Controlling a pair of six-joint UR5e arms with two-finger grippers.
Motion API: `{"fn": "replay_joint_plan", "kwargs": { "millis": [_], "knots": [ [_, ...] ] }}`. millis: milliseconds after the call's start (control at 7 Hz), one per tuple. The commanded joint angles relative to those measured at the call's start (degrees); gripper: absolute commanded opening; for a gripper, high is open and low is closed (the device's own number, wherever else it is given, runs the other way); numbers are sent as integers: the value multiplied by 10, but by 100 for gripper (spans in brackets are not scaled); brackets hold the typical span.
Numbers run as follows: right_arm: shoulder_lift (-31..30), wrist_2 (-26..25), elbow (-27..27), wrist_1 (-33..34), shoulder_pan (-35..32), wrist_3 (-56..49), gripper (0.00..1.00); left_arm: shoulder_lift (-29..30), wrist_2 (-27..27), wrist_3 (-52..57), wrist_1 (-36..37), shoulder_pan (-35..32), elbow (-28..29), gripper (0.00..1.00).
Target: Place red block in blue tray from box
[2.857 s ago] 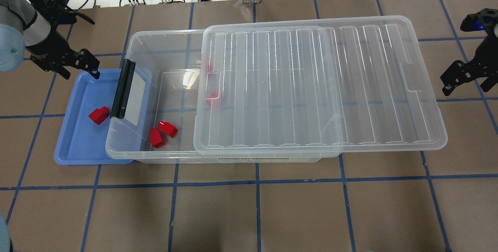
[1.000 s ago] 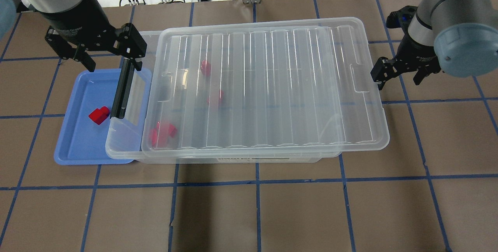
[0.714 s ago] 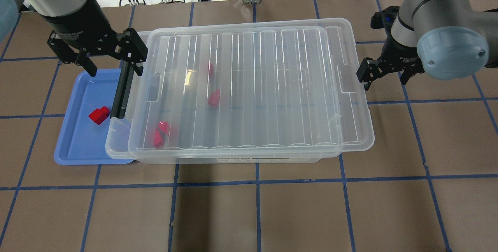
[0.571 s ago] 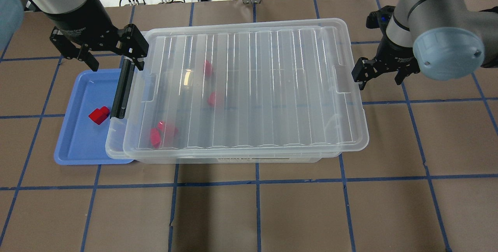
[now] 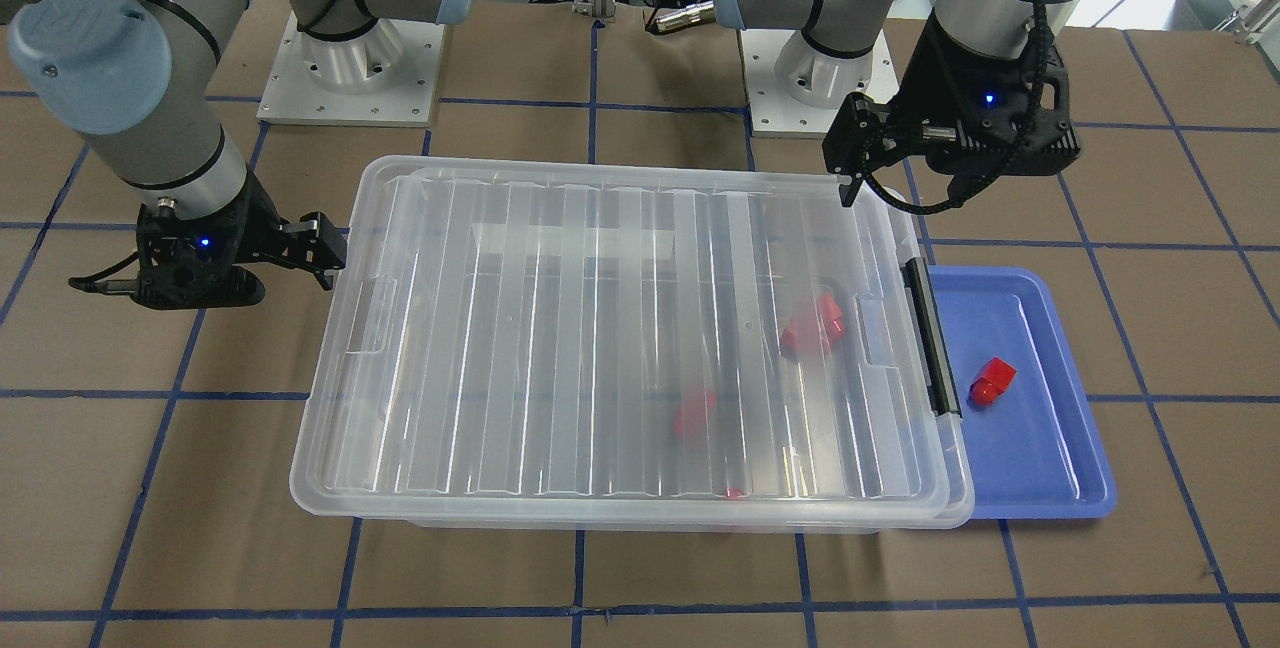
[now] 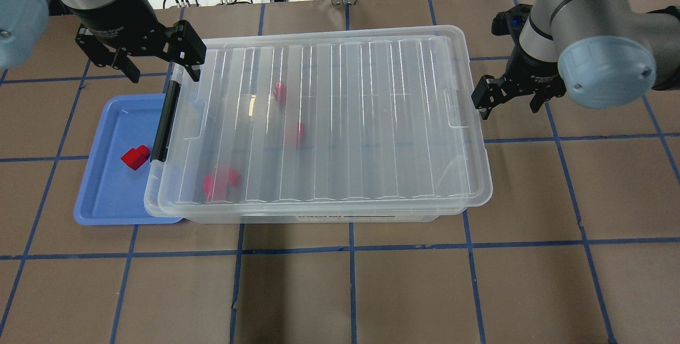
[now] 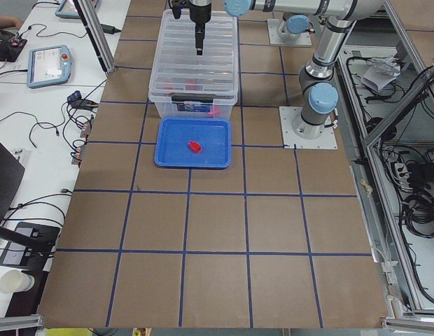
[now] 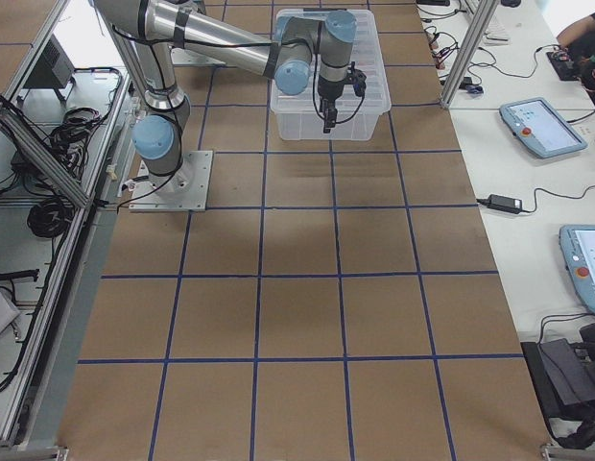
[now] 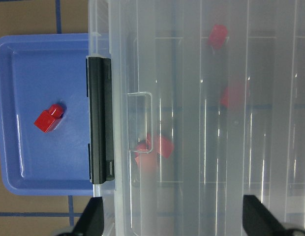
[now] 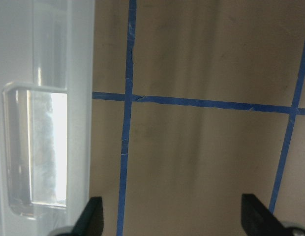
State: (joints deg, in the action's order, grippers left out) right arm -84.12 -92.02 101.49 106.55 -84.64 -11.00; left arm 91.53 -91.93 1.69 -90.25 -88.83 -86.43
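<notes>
**Materials and finishes.** Note the box [image 6: 255, 215]: clear, glossy plastic. Its ribbed lid [image 6: 372, 121] throws bright streaks of glare and blurs what lies beneath. The latch handle [image 6: 164, 121] is smooth black plastic with a dull sheen. The blue tray [image 6: 106, 190] is opaque, smooth plastic with a soft gloss, and the red block [image 6: 135, 156] in it is hard, shiny plastic. You work on a matt brown, paper-like table cover [image 6: 404, 291], slightly creased and gridded with blue tape [image 6: 297, 251]. The left gripper [image 6: 162, 70] and right gripper [image 6: 507, 108] are matt black. The arm's joint cap [image 6: 605, 70] is matt pale-blue plastic, the mounting plate [image 5: 275, 98] bare metal.
</notes>
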Motion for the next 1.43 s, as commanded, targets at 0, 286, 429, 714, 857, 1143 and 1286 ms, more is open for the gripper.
{"fn": "replay_joint_plan", "kwargs": {
  "millis": [0, 286, 429, 714, 857, 1143, 1286],
  "knots": [
    [-49, -1, -24, -6, 0, 5, 100, 6, 0, 1, 1, 0, -1, 100],
    [-61, 5, -93, -91, -31, 34, 100, 6, -1, 0, 2, -1, 10, 100],
    [-41, 6, -144, -141, -55, 69, 100, 8, 1, 2, 1, 0, 12, 100],
    [28, 29, -247, -199, -75, 108, 100, 9, 0, 2, 0, -1, 15, 100],
    [40, 23, -259, -219, -74, 108, 100, 11, 0, 2, 1, -1, 17, 100],
    [32, 25, -243, -209, -73, 109, 100, 15, 0, 2, 1, -2, 18, 100],
    [32, 24, -242, -209, -73, 109, 100, 15, 0, 1, 1, -3, 17, 100]
  ]
}}
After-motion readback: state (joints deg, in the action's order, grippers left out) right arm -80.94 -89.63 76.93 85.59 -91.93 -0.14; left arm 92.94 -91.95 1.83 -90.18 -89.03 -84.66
